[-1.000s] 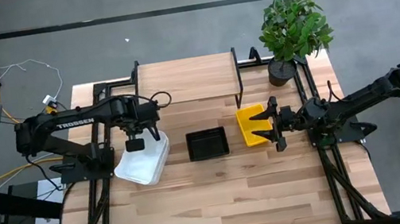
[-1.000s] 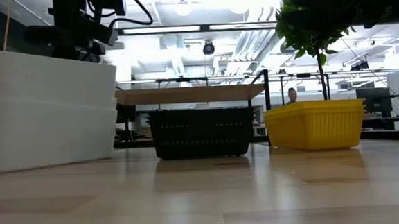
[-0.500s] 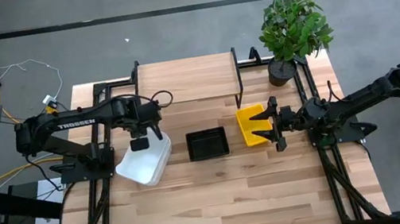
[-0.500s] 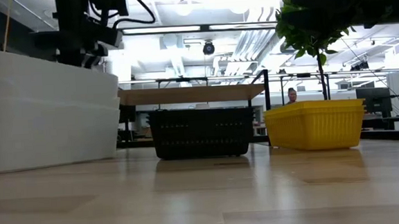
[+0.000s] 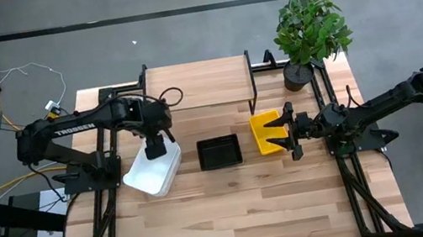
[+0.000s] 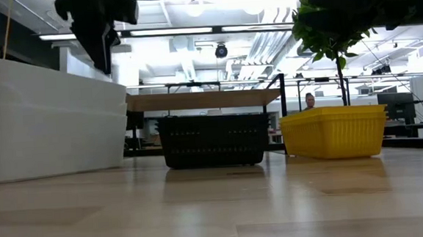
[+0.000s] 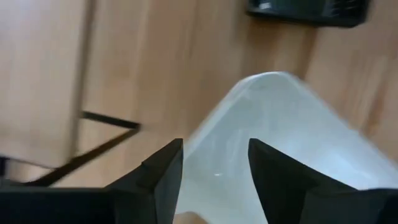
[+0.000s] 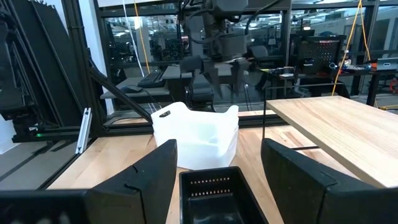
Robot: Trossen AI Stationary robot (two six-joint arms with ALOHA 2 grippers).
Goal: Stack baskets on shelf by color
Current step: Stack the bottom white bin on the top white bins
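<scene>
A stack of white baskets (image 5: 150, 172) rests on the table at the left and also shows in the low view (image 6: 46, 121). My left gripper (image 5: 157, 148) hovers open over its far right corner (image 7: 214, 168), fingers pointing down, touching nothing. A black basket (image 5: 219, 152) stands mid-table. A yellow basket (image 5: 266, 132) stands to its right. My right gripper (image 5: 287, 133) is open and level at the yellow basket's right side; I cannot tell whether it touches it. The shelf (image 5: 198, 85) stands at the far edge with a bare top.
A potted plant (image 5: 310, 30) stands at the table's far right corner, beside the shelf's right legs (image 5: 252, 86). The near half of the table (image 5: 244, 215) is bare wood. Black frame rails run along both side edges.
My left gripper has moved toward the table's right edge over the white baskets and turned about its wrist. The white stack has shifted slightly to the right. My right arm has kept still.
</scene>
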